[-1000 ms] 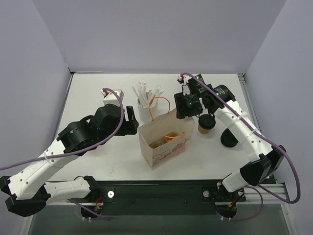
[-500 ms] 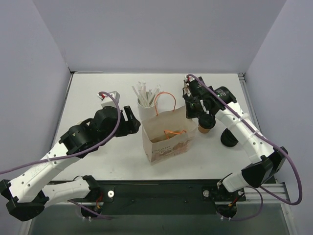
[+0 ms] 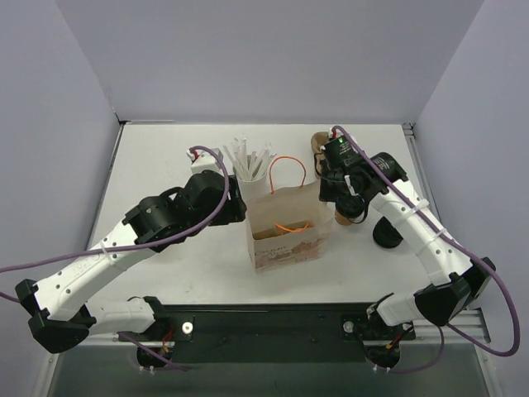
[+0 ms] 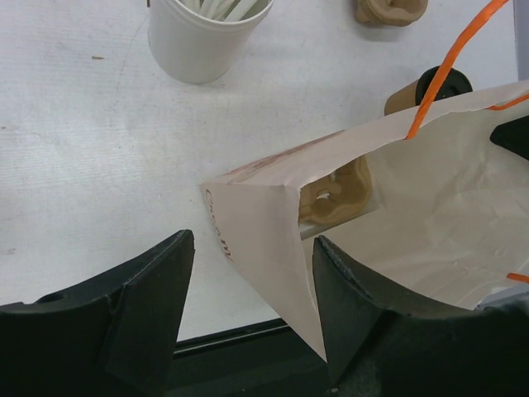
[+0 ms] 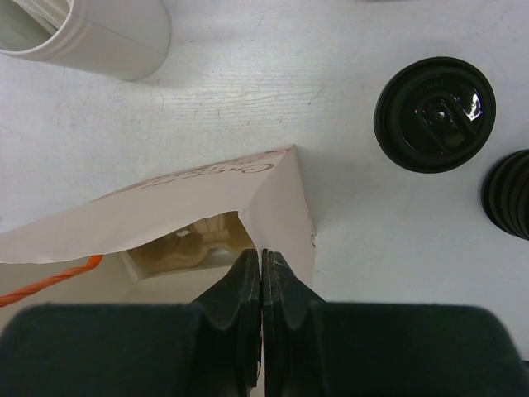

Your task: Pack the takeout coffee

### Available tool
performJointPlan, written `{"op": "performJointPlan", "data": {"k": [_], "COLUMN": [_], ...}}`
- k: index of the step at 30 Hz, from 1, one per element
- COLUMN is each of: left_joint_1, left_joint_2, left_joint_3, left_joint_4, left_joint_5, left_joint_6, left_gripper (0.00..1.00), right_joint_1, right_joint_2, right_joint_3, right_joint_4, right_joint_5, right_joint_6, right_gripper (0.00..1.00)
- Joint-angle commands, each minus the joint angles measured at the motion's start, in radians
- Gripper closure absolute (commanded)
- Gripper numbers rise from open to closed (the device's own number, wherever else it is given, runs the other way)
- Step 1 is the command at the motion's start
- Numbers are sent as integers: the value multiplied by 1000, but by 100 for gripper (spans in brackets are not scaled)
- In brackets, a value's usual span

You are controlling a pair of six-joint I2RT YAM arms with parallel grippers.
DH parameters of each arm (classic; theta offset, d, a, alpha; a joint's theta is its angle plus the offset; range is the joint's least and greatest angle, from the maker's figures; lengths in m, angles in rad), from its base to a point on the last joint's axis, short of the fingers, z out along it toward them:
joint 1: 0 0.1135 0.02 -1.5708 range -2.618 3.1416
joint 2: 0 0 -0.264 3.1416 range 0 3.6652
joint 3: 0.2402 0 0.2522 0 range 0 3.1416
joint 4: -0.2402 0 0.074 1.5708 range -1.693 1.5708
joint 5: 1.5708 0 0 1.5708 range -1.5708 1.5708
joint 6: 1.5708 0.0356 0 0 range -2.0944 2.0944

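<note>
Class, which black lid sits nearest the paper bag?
The round black plastic lid on the brown paper cup; the stack of loose black lids lies farther away.

Bag pale tan with reddish-brown lettering and orange handles. Coffee right of it: brown cup, glossy black lid. Lid stack black. Far cup white, on a white table.

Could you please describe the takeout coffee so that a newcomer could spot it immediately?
Find the paper bag with orange handles in the middle of the table. Just right of it, the takeout coffee stands on the table outside the bag. It is a brown cup under one black lid, unlike the bare stack of black lids beside it.
</note>
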Motion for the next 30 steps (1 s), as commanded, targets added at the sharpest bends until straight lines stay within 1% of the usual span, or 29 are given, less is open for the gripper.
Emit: {"op": "performJointPlan", "data": {"k": [1, 6, 10, 14, 17, 18, 22, 23, 24, 26, 27, 29, 30], "left_joint_1": [-6, -6, -7, -6, -6, -6, -6, -6, -7, -4, -3, 2, 2], "left_joint_2": [6, 61, 102, 121, 130, 136, 142, 135, 121, 111, 110, 116, 119], "left_joint_3": [14, 11, 87, 97, 80, 84, 92, 83, 71, 46, 44, 64, 70], "left_joint_4": [-8, 65, 71, 71, 74, 50, -20, -15, 5, 29, 45, 51, 52], "left_joint_5": [-26, -32, -46, -37, 3, 9, 6, 6, 10, 23, 27, 23, 14], "left_joint_6": [-2, 24, 67, 43, 26, 21, -8, -6, -3, 23, 38, 98, 116], "left_gripper": [32, 32, 32, 33, 40, 42, 46, 51, 54, 60, 70, 79, 88], "right_joint_1": [15, 19, 20, 19, 19, 19, 17, 17, 19, 19, 16, 16, 16], "right_joint_2": [-10, -7, -10, -16, -14, -14, -17, -19, -19, -27, -28, -36, -39], "right_joint_3": [-4, 4, 11, 7, 10, 13, 14, 14, 18, 28, 37, 89, 111], "right_joint_4": [-4, 4, 2, 1, -5, -5, -13, -13, -14, -21, -24, -45, -50], "right_joint_5": [50, 80, 82, 87, 88, 90, 90, 84, 79, 56, 47, 19, 8], "right_joint_6": [47, 60, 67, 69, 66, 67, 66, 64, 64, 61, 55, 43, 17], "right_gripper": [100, 99, 99, 99, 98, 98, 95, 92, 87, 81, 75, 70, 66]}}
